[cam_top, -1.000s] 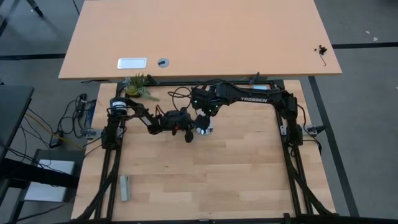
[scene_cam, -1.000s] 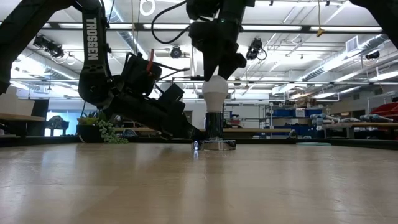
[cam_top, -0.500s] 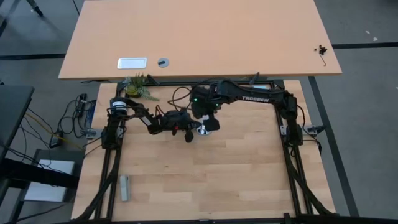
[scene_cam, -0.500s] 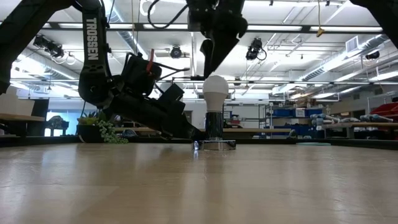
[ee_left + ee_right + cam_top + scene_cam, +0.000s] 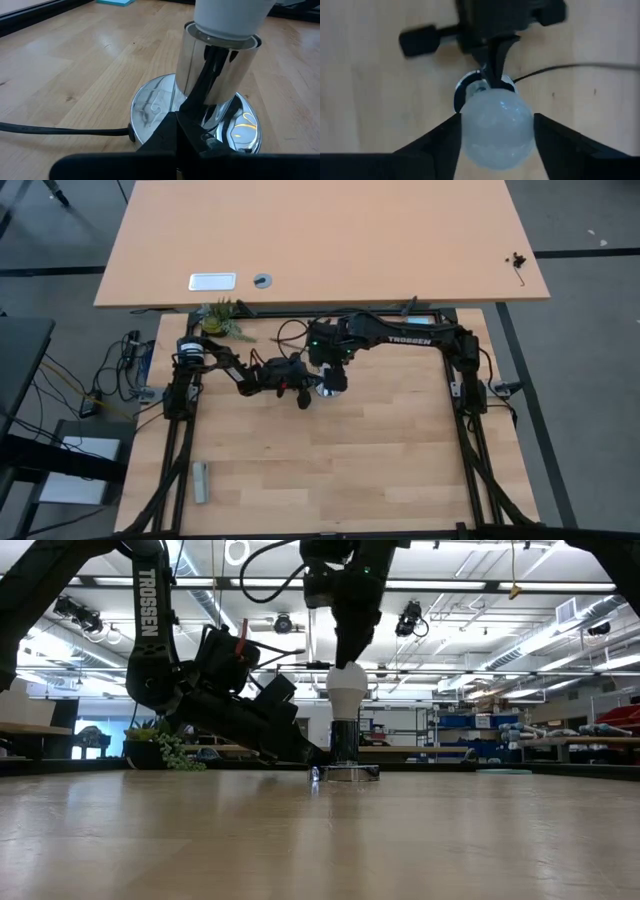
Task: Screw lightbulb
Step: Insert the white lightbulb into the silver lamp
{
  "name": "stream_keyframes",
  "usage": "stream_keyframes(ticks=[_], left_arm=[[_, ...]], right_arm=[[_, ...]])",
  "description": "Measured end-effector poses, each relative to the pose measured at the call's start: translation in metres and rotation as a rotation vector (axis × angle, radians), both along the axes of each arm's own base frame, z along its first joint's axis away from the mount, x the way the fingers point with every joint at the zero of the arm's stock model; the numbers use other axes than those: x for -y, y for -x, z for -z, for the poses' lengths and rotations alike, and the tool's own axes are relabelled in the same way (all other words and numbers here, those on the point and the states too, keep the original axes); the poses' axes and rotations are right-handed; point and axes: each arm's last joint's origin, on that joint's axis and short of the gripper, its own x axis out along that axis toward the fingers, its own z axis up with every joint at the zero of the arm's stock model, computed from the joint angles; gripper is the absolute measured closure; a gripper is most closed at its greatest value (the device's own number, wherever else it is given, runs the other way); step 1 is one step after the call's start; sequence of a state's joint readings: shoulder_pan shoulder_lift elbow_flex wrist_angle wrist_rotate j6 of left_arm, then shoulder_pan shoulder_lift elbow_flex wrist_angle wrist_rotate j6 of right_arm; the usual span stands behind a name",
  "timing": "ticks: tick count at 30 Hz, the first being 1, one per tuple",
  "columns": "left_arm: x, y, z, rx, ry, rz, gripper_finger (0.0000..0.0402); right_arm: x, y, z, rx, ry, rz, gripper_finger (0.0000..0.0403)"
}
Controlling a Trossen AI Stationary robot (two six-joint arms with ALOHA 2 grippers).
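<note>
Lightbulb seated upright in socket; grip at the dome's widest girth.

The lightbulb (image 5: 495, 127) stands in the chrome socket (image 5: 216, 70); I judge it light, smooth, fragile. My right gripper (image 5: 496, 135) brackets its dome, contact unclear; my left gripper (image 5: 192, 127) is clamped on the socket base.

Both arms are black, built of jointed tubular links. The right arm (image 5: 400, 337) carries white "TROSSEN" lettering along its long upper link, and a small green light glows near its wrist. The left arm (image 5: 225, 365) shows the same white lettering on one link in the low view, a red patch at its wrist, and thin black cables looping beside the joints. Each ends in two flat, matte black fingers (image 5: 437, 145) with angular, tapering outlines.
</note>
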State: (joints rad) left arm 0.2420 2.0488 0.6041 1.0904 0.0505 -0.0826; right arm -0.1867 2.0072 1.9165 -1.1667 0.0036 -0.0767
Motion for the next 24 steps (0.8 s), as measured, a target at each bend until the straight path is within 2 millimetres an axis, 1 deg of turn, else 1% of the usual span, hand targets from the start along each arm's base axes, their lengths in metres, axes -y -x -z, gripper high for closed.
stream_keyframes(ticks=[4,5,7,11,17,21,24], left_arm=[[0.0,0.0,0.0,0.0,0.0,0.0,0.0401],[0.0,0.0,0.0,0.0,0.0,0.0,0.0401],[0.0,0.0,0.0,0.0,0.0,0.0,0.0401],[0.0,0.0,0.0,0.0,0.0,0.0,0.0401],[0.0,0.0,0.0,0.0,0.0,0.0,0.0401],[0.0,0.0,0.0,0.0,0.0,0.0,0.0401],[0.0,0.0,0.0,0.0,0.0,0.0,0.0401]], right_arm=[[0.0,0.0,-0.001,0.028,-0.098,0.356,0.0209],[0.0,0.0,-0.001,0.033,-0.117,0.413,0.0214],[0.0,-0.001,-0.001,0.043,-0.134,0.437,0.0217],[0.0,-0.003,-0.005,0.049,-0.096,0.329,0.0205],[0.001,-0.003,-0.023,0.057,0.041,0.06,0.0156],[-0.001,-0.001,-0.023,0.027,0.075,-0.148,0.0125],[-0.001,0.0,-0.022,0.022,0.055,-0.232,0.0117]])
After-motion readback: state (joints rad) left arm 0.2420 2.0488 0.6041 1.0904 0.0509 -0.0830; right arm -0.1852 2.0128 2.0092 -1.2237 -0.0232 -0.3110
